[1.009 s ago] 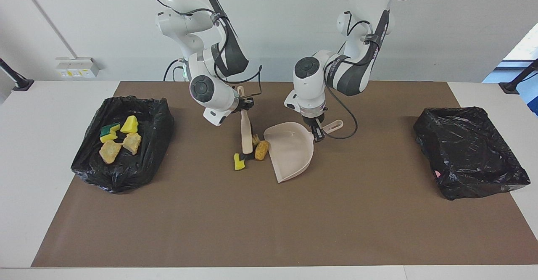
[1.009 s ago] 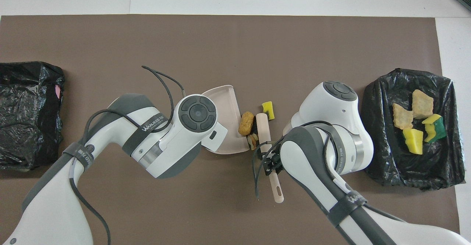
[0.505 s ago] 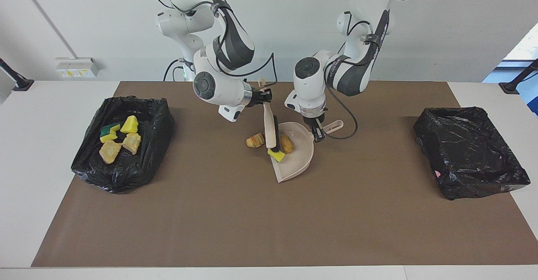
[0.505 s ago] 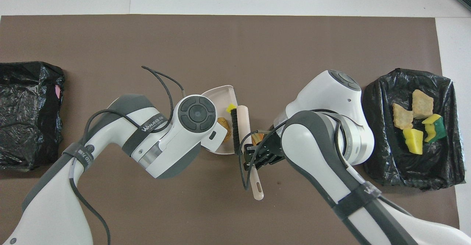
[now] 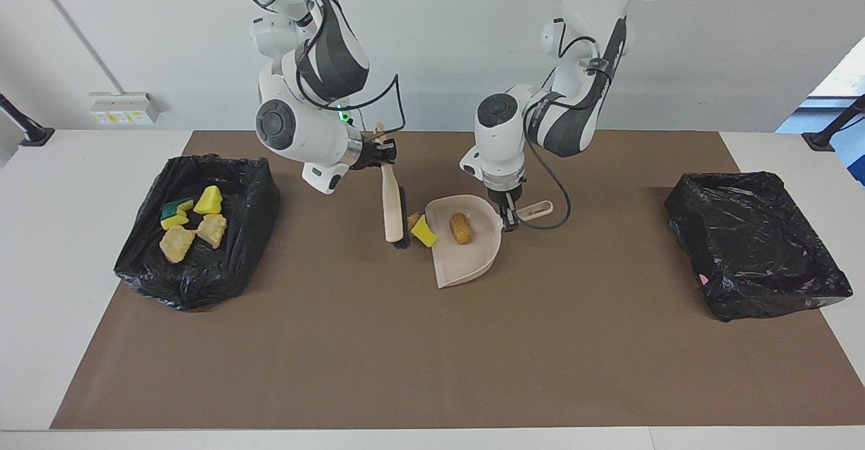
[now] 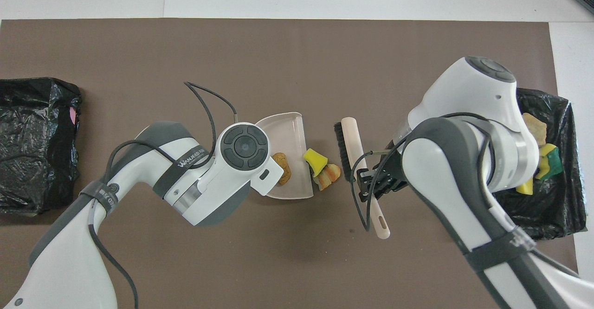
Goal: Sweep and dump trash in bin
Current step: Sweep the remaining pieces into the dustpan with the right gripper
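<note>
- Right gripper (image 5: 382, 155), nearest the robots: clamped on the handle of the brush (image 5: 392, 208), which hangs steeply with its dark bristles turned toward the dustpan (image 5: 466, 261); the arm's forearm slants in from the right arm's end of the table.
- Left gripper (image 5: 508, 217): jaws closed on the dustpan's handle at the pan's robot-side corner; the wrist points almost straight down.
- Dustpan: landmark at mid-mat, its open lip facing the brush. One tan-orange lump (image 5: 461, 228) lies inside it, apart from the walls.
- At the dustpan's lip: a yellow sponge piece (image 5: 424, 232) rests across the edge, and a second tan lump (image 5: 413, 219) lies touching it, between lip and bristles.
- Bin with trash (image 5: 238, 234): black-lined, well apart from the dustpan toward the right arm's end; it holds two sponge pieces (image 5: 208, 200) and two tan lumps (image 5: 179, 243).
- Second bin (image 5: 750, 247): black-lined, well apart from the dustpan toward the left arm's end.
- Brown mat (image 5: 432, 355): farther from the robots than the dustpan, it lies open to its edge.
</note>
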Controlling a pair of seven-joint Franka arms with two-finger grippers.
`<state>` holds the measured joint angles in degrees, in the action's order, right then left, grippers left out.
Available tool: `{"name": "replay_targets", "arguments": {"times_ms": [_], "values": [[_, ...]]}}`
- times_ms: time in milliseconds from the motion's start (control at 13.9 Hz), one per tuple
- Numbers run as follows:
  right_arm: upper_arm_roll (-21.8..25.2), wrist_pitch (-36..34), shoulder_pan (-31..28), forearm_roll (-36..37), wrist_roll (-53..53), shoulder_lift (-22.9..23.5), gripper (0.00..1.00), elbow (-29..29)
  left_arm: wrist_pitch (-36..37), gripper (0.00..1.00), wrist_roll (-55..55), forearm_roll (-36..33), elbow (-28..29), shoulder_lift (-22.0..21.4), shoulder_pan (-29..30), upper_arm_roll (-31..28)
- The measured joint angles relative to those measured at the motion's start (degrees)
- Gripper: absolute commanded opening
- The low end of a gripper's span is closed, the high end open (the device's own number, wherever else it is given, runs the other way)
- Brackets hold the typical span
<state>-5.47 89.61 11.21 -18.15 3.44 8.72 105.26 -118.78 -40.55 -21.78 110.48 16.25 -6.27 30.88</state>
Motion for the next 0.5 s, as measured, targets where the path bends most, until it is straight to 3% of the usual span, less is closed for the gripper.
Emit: {"name": "replay_targets", "arguments": {"times_ms": [216, 505], "values": [[-0.12, 4.02, 1.99, 8.54, -1.15, -3.39, 0.0, 9.27, -0.16, 0.0, -1.16, 0.0, 0.92, -0.37, 0.0, 0.01], [-0.18, 9.73, 5.3, 8.41, 1.06, -3.18, 0.0, 15.11, -0.16, 0.0, -2.51, 0.0, 2.36, -1.42, -0.03, 0.11]]}}
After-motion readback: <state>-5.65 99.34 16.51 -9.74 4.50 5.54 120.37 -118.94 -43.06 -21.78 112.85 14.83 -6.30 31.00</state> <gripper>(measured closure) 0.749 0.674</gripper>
